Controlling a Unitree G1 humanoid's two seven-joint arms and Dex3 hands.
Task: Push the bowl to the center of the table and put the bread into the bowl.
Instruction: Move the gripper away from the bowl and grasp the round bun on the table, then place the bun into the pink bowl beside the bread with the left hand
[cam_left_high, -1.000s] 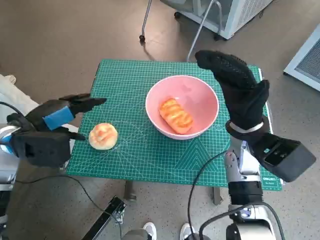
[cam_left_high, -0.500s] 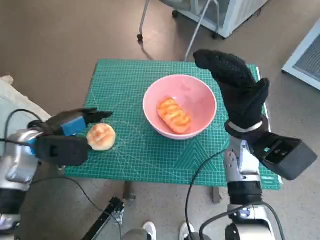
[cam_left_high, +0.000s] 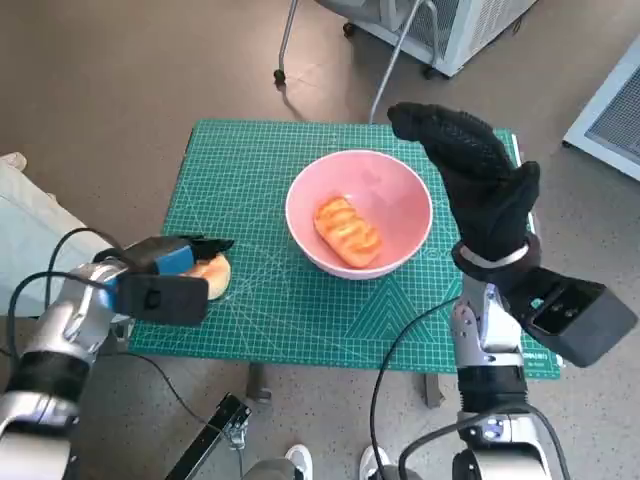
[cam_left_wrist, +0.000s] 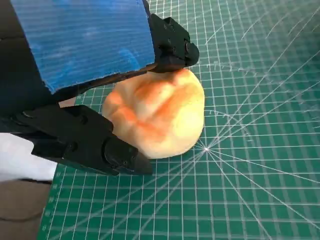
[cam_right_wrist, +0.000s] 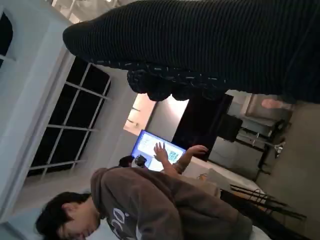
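The pink bowl stands near the middle of the green mat with a long glazed bread lying in it. A round bun rests on the mat near the left front edge. My left hand has come over the bun and hides most of it in the head view. In the left wrist view its black fingers lie against the bun on two sides. My gloved right hand is raised beside the bowl's right rim, fingers stretched out, holding nothing.
The green cutting mat covers the small table. Metal chair legs and a white unit stand beyond the far edge. A white cloth lies at the left. A cable hangs at the front. A person shows in the right wrist view.
My left hand has moved in from beside the bun and closed around it. The right hand and the bowl have stayed where they were.
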